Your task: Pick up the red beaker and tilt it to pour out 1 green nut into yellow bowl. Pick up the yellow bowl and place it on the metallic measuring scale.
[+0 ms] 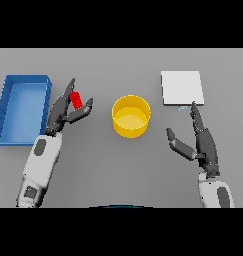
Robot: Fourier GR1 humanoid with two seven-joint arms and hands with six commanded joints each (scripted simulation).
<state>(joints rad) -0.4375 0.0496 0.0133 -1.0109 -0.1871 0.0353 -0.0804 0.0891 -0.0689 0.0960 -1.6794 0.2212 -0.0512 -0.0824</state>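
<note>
Red beaker [76, 99]: far left, beside the blue tray [8, 112], between the left hand's fingers.
Left hand [63, 113]: fingers still open at the beaker (not tipped over the bowl yet).
Right hand [203, 142]: loose, holding nothing, near the metallic scale [181, 88].
Yellow bowl [131, 116]: middle.
Risk: tipping too fast could spill extra nuts.

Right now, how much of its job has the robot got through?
Little looks done yet. The yellow bowl seems empty and stands mid-table, not on the metallic measuring scale. In hand: nothing yet; the open left hand is at the red beaker, beside the blue tray. Left: pouring a nut, then moving the bowl. The right hand rests open near the scale.
</note>
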